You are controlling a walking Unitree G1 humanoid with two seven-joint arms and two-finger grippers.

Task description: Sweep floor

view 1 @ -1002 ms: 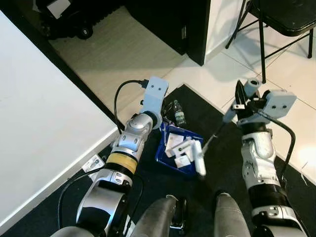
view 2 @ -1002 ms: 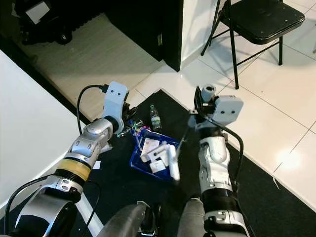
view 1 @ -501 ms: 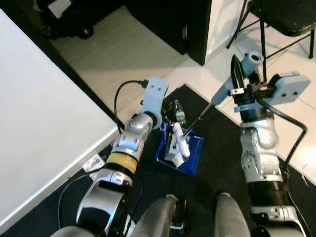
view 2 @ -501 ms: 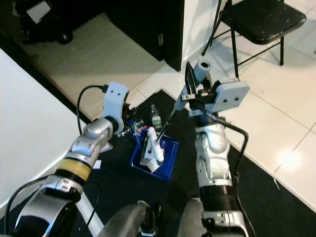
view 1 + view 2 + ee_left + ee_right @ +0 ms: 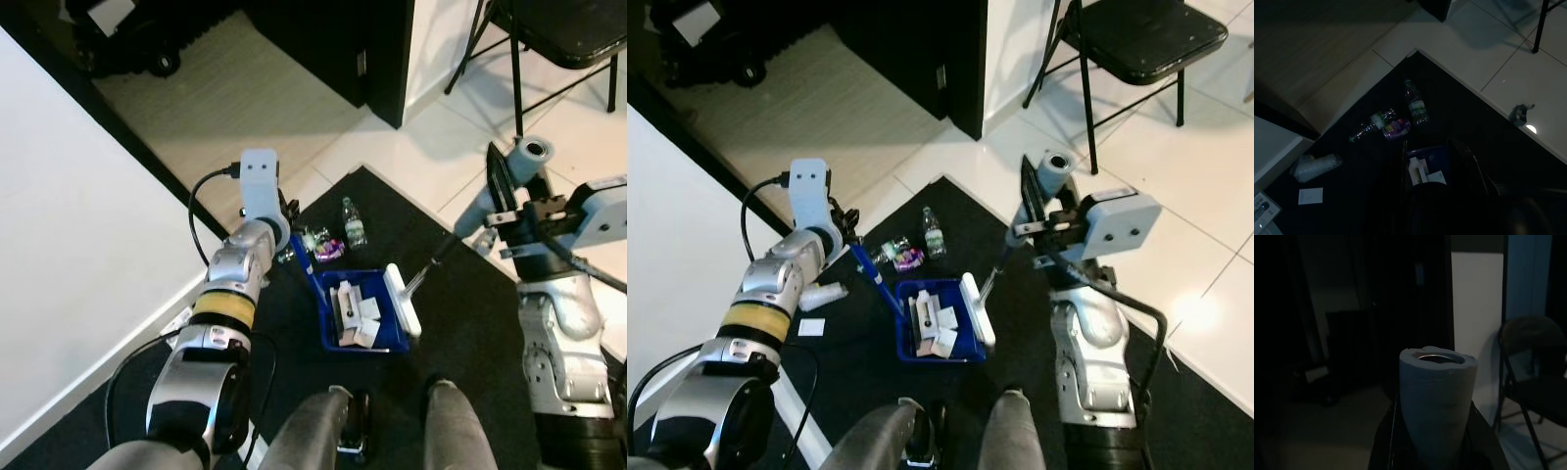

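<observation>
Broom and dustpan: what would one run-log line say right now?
right gripper: shut on broom handle | left gripper: holds blue dustpan | dustpan: scraps inside | black mat: bottles remain

Black folding metal chair [image 5: 1136, 39] cut off by frame edge; small white scraps in blue plastic dustpan [image 5: 939, 333] unidentifiable; dark cart [image 5: 127, 39] cropped.

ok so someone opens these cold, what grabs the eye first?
The blue dustpan on the black mat before the robot's feet, loaded with white scraps, with the white brush head at its right rim. The right gripper holds the brush's grey handle upright; the left gripper holds the dustpan's blue handle. Bottles lie unswept beyond it.
</observation>
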